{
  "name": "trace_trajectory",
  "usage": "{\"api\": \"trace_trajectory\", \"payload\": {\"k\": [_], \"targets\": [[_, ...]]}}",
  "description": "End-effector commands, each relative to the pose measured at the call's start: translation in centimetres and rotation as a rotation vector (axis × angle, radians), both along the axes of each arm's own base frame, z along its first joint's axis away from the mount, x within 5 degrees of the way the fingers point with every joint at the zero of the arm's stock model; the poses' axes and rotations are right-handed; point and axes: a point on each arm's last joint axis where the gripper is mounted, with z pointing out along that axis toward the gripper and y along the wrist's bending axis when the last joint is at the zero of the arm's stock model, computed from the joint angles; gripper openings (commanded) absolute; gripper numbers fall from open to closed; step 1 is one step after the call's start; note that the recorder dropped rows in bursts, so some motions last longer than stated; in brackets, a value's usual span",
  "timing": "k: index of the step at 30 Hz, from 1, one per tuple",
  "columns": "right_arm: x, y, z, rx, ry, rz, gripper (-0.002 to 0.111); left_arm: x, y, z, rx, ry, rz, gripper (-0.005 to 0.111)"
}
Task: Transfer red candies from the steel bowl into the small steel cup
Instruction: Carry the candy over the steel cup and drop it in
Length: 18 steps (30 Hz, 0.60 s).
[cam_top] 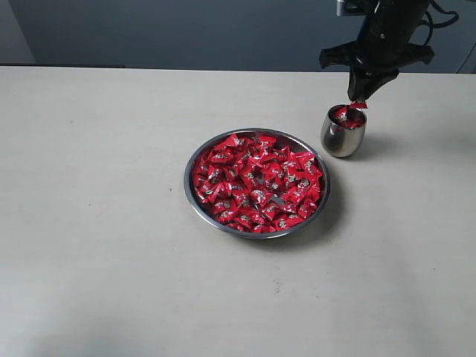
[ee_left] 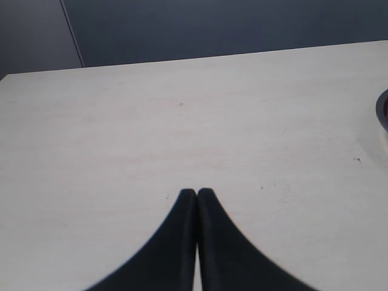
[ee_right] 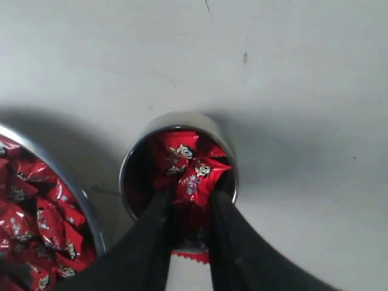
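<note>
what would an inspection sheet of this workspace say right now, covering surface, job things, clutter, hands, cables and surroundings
surface: pale table, a few faint specks
job's things: steel bowl full of red candies; small steel cup upright beside it, not touching, red wrappers inside
clutter: nothing seen
hands: right hand over the cup's mouth, shut on one red candy; left hand shut, empty, over bare table
cables: dark cable by the right arm
surroundings: dark blue-grey wall behind the table
</note>
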Motion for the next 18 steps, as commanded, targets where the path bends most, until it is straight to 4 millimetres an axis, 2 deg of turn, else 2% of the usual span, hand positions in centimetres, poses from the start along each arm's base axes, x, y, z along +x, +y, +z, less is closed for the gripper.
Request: {"api": "trace_trajectory", "payload": {"k": [1,11,14,15,18], "targets": [[0.4,-0.3,-0.5,-0.006,0.006,0.002,0.003,0.0,0.0,0.4,-0.001,-0.021,0.001,0.000],[0.6,-0.2,-1.7,-0.016,0.028,0.017,0.003,0.0,0.0,0.4,-0.001,-0.021,0.001,0.000],[0.6,-0.2,-2.0,-0.018,0.034,0.018,0.013,0.0,0.0,0.4,-0.001,-0.021,0.001,0.000],[0.6,-0.2,-2.1,-0.018,0.036,0.018,0.021,0.0,0.0,0.4,-0.001,-0.021,0.001,0.000],[0.6,-0.2,-2.1,-0.017,0.036,0.018,0.028,0.0,0.0,0.4,-0.001,-0.021,0.001,0.000]]}}
